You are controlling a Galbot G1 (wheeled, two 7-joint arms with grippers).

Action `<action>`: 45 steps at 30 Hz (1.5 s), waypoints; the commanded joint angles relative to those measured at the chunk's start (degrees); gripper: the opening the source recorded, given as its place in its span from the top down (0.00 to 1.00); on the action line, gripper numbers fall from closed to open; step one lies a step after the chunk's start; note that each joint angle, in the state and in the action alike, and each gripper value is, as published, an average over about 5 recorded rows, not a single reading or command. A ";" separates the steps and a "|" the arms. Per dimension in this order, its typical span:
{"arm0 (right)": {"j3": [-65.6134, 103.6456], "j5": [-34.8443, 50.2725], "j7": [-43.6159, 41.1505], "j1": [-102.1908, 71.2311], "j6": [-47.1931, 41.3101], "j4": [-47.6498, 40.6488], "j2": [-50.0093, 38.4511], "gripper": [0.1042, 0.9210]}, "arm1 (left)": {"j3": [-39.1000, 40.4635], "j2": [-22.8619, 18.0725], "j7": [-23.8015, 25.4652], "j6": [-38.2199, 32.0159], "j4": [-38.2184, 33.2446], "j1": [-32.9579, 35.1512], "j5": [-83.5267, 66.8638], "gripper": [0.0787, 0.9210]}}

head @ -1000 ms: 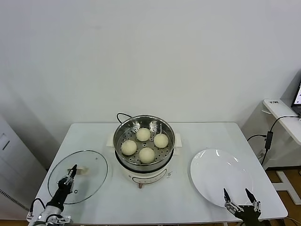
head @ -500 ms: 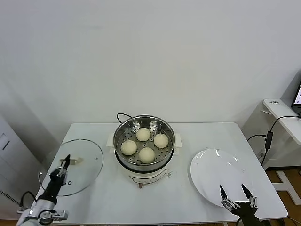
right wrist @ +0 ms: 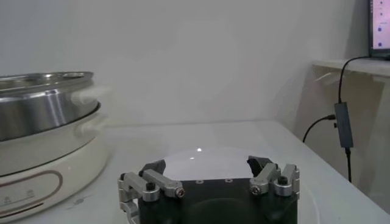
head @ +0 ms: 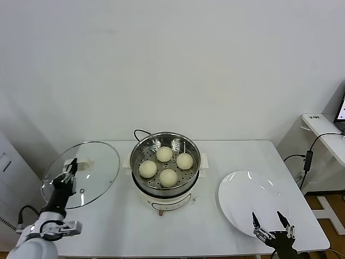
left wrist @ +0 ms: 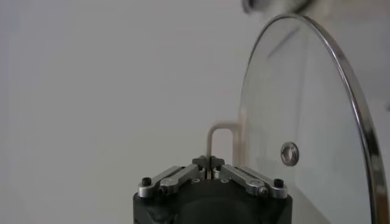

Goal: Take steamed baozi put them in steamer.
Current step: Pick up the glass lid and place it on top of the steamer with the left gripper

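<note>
So all four buns (head: 166, 163) are sitting in the steamer (head: 165, 162), spread around on the holed bottom, none stacked. The white plate (head: 253, 202) to the right of it has nothing on it. Going by that, the loading part looks finished and what's in hand is the lid.

The left gripper (head: 69, 170) has the glass lid (head: 81, 174) up off the table (head: 215, 156), tilted and held by its white handle (left wrist: 222, 141). In the left wrist view the jaws are pinched tight on that handle with basically no gap. The lid hangs to the left of the steamer, near it but not over it.

My guess for the next move: carry the lid across to the right, level it out, and lower it so the rim lands evenly on the steel basket. Held by a thin handle, it could swing or come down crooked, so slow is probably the way.

The right gripper (head: 271, 223) is parked low at the near edge of the plate, jaws spread wide, holding nothing.

Surface is a plain white table against a plain white wall. A black cord (head: 141, 133) runs off behind the cooker. Off to the right there's another white desk (head: 323, 129) with a cable (head: 306, 156) dangling from it.
</note>
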 commanded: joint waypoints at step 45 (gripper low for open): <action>3.02 -4.32 -1.51 -3.19 1.46 -1.54 5.46 0.12 | 49.64 -9.12 9.87 38.14 17.80 -31.26 21.28 0.98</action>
